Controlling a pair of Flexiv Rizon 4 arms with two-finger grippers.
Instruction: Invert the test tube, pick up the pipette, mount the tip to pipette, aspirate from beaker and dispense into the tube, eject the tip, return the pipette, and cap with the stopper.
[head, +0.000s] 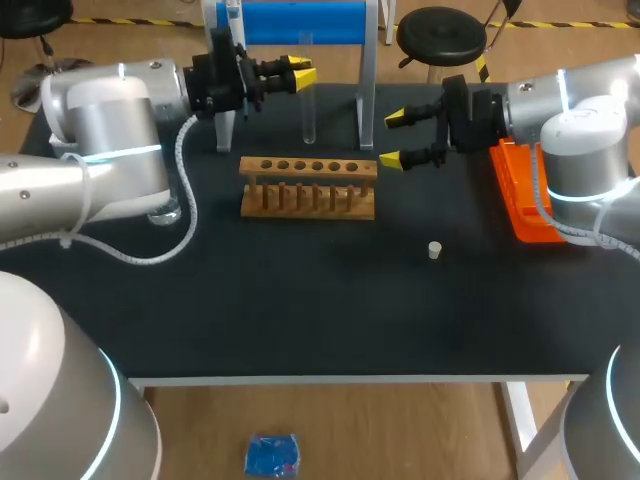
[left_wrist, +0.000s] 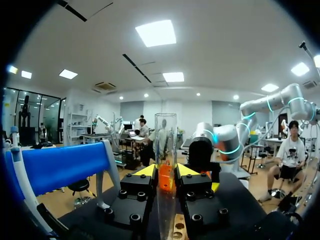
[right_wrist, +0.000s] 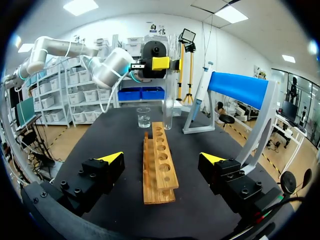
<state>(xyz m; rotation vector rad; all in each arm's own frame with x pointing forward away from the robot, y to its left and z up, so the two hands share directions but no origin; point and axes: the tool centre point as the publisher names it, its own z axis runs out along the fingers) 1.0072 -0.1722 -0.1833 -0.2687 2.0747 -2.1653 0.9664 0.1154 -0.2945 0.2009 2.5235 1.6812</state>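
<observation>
Looking down from the head camera, I see my left pincer (head: 296, 73) clamped on one test tube (head: 309, 105), held upright near the far edge of the table (head: 300, 320), just in front of the blue stand (head: 305, 20). My right pincer (head: 393, 139) hangs with its fingers wide apart just beside the right end of the wooden rack (head: 308, 186), well apart from the tube. There is one rack, with six holes in a row. One white stopper (head: 435, 250) stands alone on the dark top, between the rack and the front edge and well apart from both. One orange tip box (head: 525, 195) lies near the right edge, under my right arm. One beaker (head: 165, 213) shows partly from under my left arm.

From the left wrist, both yellow fingertips (left_wrist: 145, 171) press the tube from two sides, and it rises straight up past them. The stand sits beside my pincer, and my right arm is ahead, across the table.

From the right wrist, my two fingers stand far apart with nothing touching them – the rack runs away lengthwise between and ahead of them. Past its far end stand the beaker and the tube, side by side, the tube gripped high up by my left pincer. One pipette (right_wrist: 201, 87) hangs in the stand beside them – near the far edge.
</observation>
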